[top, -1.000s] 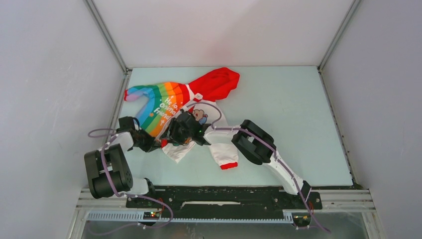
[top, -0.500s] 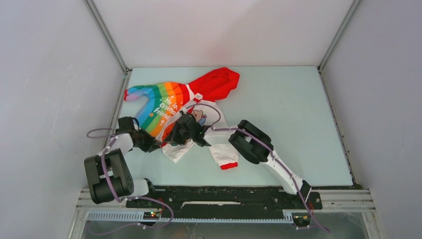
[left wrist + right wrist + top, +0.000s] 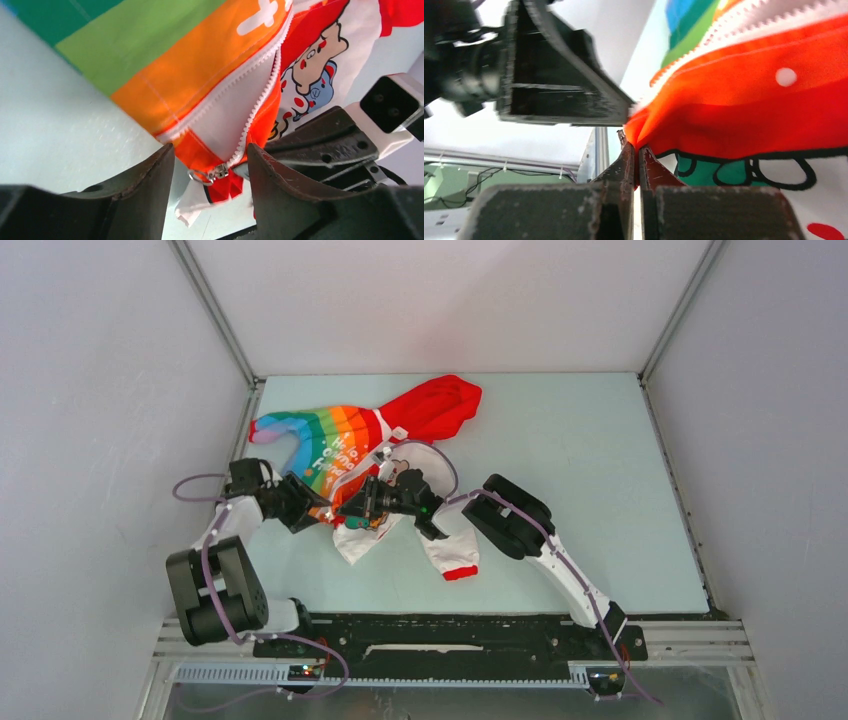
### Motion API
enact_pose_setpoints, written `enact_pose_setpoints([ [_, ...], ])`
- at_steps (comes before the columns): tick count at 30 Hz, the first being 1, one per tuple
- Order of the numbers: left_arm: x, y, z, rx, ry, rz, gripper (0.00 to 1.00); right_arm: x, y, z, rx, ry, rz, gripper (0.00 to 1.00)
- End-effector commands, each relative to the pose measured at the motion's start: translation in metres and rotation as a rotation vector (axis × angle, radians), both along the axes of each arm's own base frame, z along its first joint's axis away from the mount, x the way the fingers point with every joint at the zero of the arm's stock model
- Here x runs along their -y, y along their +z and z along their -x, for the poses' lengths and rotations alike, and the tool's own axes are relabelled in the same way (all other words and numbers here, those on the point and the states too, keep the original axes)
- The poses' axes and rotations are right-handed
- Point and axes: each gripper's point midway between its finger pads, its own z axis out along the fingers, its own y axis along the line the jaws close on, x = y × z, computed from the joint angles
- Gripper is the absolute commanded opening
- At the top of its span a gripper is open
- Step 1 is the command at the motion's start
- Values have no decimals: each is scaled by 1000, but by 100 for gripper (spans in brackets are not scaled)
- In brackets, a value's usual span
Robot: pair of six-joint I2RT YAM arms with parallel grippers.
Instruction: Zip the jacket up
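Two arms work the foot of a child's jacket (image 3: pixel 345 455) lying open-fronted on the bench (image 3: pixel 560 490), its hem toward the arms. Nearest, the zip slider (image 3: pixel 212 173) with its ring pull sits at the hem. The left jaws stand wide around that slider, one dark finger (image 3: pixel 145 190) on either side of it and neither appearing to touch it. Just beside the slider, on the side of the cartoon-print half (image 3: pixel 310 65), the right jaws are pinched tight on a fold of red-and-white hem cloth (image 3: pixel 704 115), their fingertips (image 3: pixel 628 162) pressed flat together. Whether that fold also takes in the zip's bottom stop is hard to tell from so close. From the slider the zip teeth (image 3: pixel 260 105) run away from both arms, the two rows parting almost at once, so the zip looks barely started. That long axis slants up and to the right in the overhead view, between the rainbow half (image 3: pixel 325 445) and the cartoon-print half. Farthest from the slider, the red hood (image 3: pixel 435 405) lies bunched at the other end of the line. The left arm is the nearer to the slider, which lies straight ahead between its jaws. A pull would likely have to follow the teeth toward the hood while the right jaws anchor the hem.
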Motion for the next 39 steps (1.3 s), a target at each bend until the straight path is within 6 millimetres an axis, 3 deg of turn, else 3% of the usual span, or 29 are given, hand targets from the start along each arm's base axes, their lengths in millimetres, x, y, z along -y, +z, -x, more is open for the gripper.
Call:
enact_pose_setpoints([
  [1,12,25,-26,143,-182,26,57,0,38,2,125,49,-168,0],
  [8,15,29,-33,207,-225,18,47,2,40,0,113,55,-186,0],
  [16,29,34,-39,240,-273,66,51,1,36,2,102,59,-182,0],
  [22,29,37,-38,258,-273,45,33,0,34,0,93,48,-176,0],
  [34,32,31,-35,239,-274,74,21,0,27,-1,51,23,-146,0],
  [36,34,32,-34,245,-278,81,18,0,26,-1,40,21,-139,4],
  [39,33,34,-34,258,-275,67,4,4,22,-1,5,7,-102,16],
])
